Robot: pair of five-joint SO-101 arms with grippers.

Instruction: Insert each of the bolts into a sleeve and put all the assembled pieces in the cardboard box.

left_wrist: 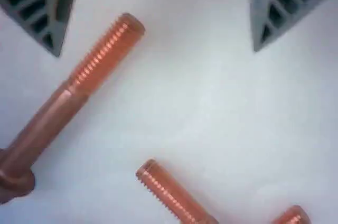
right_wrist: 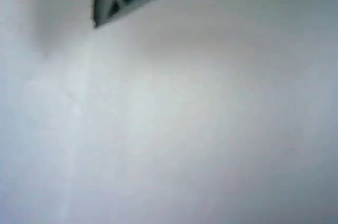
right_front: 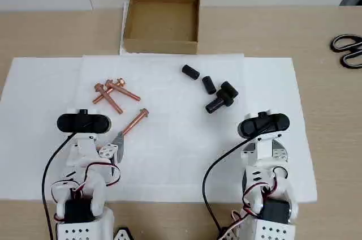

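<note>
Several copper bolts lie on the white sheet at the left; the nearest one [right_front: 134, 122] [left_wrist: 79, 84] points its threaded end into the span of my left gripper [right_front: 108, 141] [left_wrist: 156, 49], which is open just above the sheet and touches nothing. Three more bolts [right_front: 107, 97] [left_wrist: 171, 195] lie crossed a little farther out. Several black sleeves [right_front: 218, 103] are scattered right of centre, loose and apart from the bolts. My right gripper [right_front: 266, 144] hangs low over bare sheet [right_wrist: 185, 129], short of the sleeves. The cardboard box [right_front: 133, 22] stands at the table's far edge.
The white sheet [right_front: 169, 155] covers most of the wooden table. Scissors [right_front: 348, 50] lie at the far right edge, off the sheet. Bare sheet stretches between the two arms and between the bolts and the sleeves.
</note>
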